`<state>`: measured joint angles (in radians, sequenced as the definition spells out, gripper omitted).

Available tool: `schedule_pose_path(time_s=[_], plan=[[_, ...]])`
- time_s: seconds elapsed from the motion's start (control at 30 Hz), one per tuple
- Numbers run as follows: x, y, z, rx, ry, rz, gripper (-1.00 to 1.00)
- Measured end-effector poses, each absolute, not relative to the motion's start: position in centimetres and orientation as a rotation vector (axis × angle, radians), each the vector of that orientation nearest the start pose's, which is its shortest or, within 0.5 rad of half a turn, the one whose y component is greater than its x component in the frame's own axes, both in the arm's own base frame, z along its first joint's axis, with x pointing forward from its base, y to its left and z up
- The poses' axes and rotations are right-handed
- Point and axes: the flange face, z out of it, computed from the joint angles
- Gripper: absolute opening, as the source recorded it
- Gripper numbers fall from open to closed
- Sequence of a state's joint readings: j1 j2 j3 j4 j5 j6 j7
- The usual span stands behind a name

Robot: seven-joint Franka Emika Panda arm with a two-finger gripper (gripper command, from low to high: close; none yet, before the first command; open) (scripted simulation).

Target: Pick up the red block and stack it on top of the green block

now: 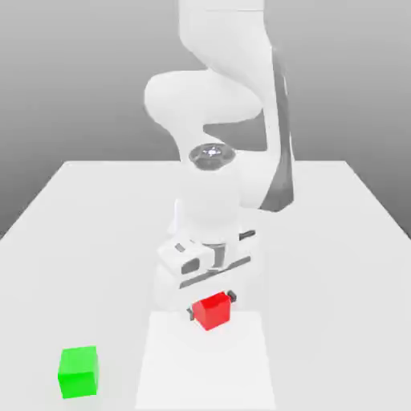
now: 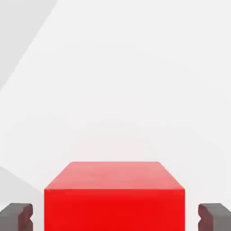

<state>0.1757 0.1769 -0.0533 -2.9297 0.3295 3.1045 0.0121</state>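
Centrally, toward the near edge of the counter (image 1: 321,265) in the exterior view, sits a small, plain red block (image 1: 212,311). It looks rigid, matte and probably light, so it should neither crush nor slip easily; a moderate squeeze on two opposite upright faces, centred, ought to suit it best. Taken near a corner, it could twist.

Around it is the claw (image 1: 212,304), pointing down, with one dark fingertip on either side of the block. In the hand view a gap shows between each fingertip and the red face, so the claw stands wide and does not grip yet. Closing evenly seems the next move, before any lift.

Beneath and in front of the block lies a pale, flat patch (image 1: 205,373). Well apart, toward the exterior view's left and nearer the camera, is the green block (image 1: 79,372), upright with its top bare. Behind everything rises the white arm (image 1: 210,189).
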Motion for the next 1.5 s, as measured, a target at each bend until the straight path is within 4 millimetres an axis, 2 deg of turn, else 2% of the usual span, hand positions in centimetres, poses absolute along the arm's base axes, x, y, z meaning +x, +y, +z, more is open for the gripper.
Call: schedule_pose_path(time_s=[0.13,0.53,0.97,1.1,1.3,1.5], plan=[[31.7,1.0,14.2,-3.120,0.342,0.002,-1.00],[32.9,1.1,17.8,-3.090,0.334,0.007,-1.00],[31.8,1.0,20.8,-3.119,0.341,0.004,-1.00],[35.0,-2.7,21.6,-3.135,0.400,0.012,-1.00],[39.9,-11.1,23.0,-3.127,0.520,0.026,-1.00],[43.8,-18.1,24.4,-3.100,0.539,0.008,-1.00]])
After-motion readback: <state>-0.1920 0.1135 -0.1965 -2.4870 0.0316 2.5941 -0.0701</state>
